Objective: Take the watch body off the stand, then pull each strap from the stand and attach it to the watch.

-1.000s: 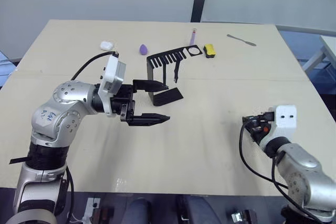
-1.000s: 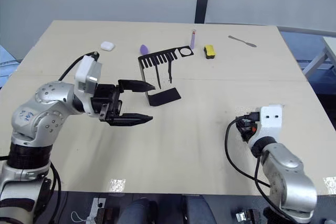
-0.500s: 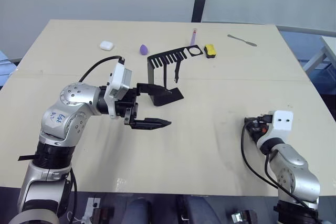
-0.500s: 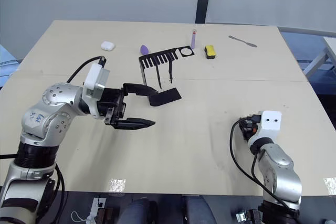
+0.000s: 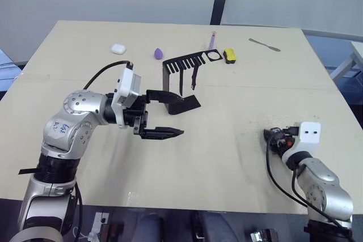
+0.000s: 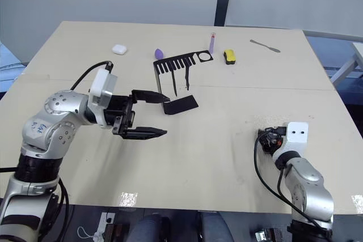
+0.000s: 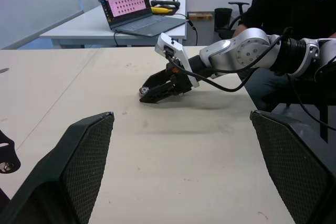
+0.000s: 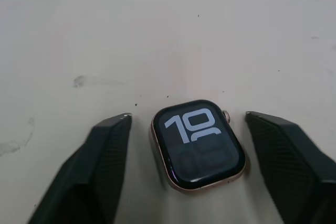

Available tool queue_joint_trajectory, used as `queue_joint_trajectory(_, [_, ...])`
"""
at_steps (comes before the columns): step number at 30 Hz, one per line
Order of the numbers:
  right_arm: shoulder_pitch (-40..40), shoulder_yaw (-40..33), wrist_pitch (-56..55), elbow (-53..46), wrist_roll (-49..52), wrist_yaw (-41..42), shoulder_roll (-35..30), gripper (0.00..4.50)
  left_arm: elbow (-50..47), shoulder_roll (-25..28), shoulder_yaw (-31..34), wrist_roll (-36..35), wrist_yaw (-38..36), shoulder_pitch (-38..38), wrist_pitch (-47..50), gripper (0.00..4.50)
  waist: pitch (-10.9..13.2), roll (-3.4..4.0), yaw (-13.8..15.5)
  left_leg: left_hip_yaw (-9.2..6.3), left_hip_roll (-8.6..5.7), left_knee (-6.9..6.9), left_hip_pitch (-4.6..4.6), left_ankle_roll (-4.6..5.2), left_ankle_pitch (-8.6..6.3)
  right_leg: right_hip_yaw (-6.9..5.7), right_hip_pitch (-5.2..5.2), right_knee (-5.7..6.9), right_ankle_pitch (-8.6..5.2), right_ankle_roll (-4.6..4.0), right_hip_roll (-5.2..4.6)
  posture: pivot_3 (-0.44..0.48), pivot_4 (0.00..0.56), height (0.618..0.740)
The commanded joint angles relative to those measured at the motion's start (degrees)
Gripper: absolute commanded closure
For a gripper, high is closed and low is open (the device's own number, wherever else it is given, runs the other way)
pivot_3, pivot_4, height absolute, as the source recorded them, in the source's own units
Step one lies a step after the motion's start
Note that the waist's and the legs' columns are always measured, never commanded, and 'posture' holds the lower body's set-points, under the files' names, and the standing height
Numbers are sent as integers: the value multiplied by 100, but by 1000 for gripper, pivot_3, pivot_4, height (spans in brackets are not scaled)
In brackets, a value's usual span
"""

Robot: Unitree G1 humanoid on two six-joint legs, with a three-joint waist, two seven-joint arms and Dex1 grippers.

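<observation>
The watch body [image 8: 198, 144] lies flat on the table, screen up and lit, between the fingers of my right gripper [image 8: 189, 115]. That gripper is open, with a gap on each side of the case, and rests low on the table at the right [image 5: 272, 138]. The black stand [image 5: 182, 62] is upright at the centre back. Two dark straps [image 5: 194, 77] hang from its comb arm. My left gripper [image 5: 177, 114] is open just in front of the stand's base [image 5: 187, 105], its upper finger close to the base plate.
Along the back lie a white pebble case [image 5: 118, 49], a purple egg shape [image 5: 159, 53], a pale purple tube [image 5: 211, 39], a yellow-and-black block [image 5: 229, 55] and a metal tool [image 5: 264, 44]. A seated person [image 7: 294, 3] and a laptop [image 7: 131, 6] are beyond the table's right side.
My left forearm has dropped a little and the gripper stays open by the stand's base. The right arm has settled lower, its gripper shifting a little across the table.
</observation>
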Motion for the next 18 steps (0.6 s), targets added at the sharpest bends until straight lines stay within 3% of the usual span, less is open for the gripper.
queue_joint_trajectory(1, [637, -64, 212, -483, -55, 215, -397, 42, 137, 140, 537, -289, 260, 215, 361, 0, -5, 7, 3, -3, 0, 0, 0, 2, -1, 0, 2, 0, 0, 0, 0, 0, 150, 740])
queue_joint_trajectory(5, [1417, -710, 361, -1325, 504, 655, -732, 42, 96, 518, 1038, -291, 368, 860, 502, 0, -5, 10, -10, -8, 2, -10, 12, 4, -3, -3, 13, -3, 0, 0, 1, 0, 150, 740])
queue_joint_trajectory(9, [2438, -2067, 335, -1902, 1518, 1831, -1302, 42, 294, 983, 1794, -329, 435, 1614, 651, 0, -2, 14, -17, -10, 2, -12, 15, 12, -7, -4, 22, -28, -1, 1, -1, 0, 150, 740])
queue_joint_trajectory(14, [3288, -3737, 231, -1412, 2263, 3011, -1893, 42, 1014, 1331, 2717, -236, 606, 2164, 555, 0, 0, 11, -19, -17, 4, -102, 139, 45, -26, -11, 153, -129, -2, -1, 1, 0, 150, 740])
queue_joint_trajectory(18, [3434, -4282, 75, -961, 2425, 3422, -2140, 42, 1699, 1407, 3027, 96, 740, 2341, 63, 0, -1, 9, -13, -25, 4, -115, 150, 49, -28, -18, 175, -158, -3, -3, -2, 0, 150, 740])
